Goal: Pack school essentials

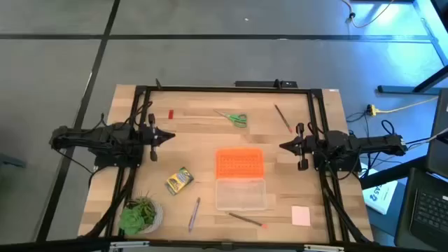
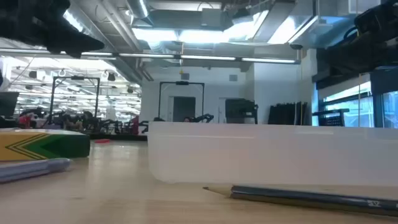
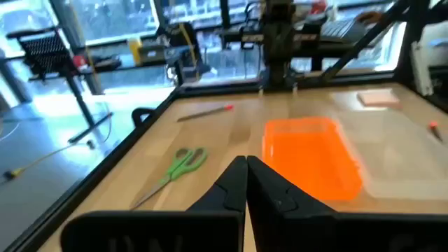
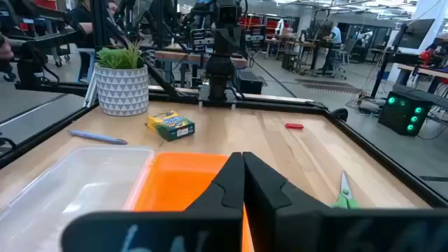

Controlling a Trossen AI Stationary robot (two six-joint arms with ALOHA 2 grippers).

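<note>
Bare wood is lying open between left gripper and right gripper (both closed); the clear case is sitting just nearside.

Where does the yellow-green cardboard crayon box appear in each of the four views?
High view: the yellow-green cardboard crayon box lies left of the clear plastic case with its orange lid, near the potted plant.
Low view: at the left edge, left of the case.
Left wrist view: not in it.
Right wrist view: beside the plant's white pot, beyond the case.
Shared landmark: the case, seen in all views.
</note>
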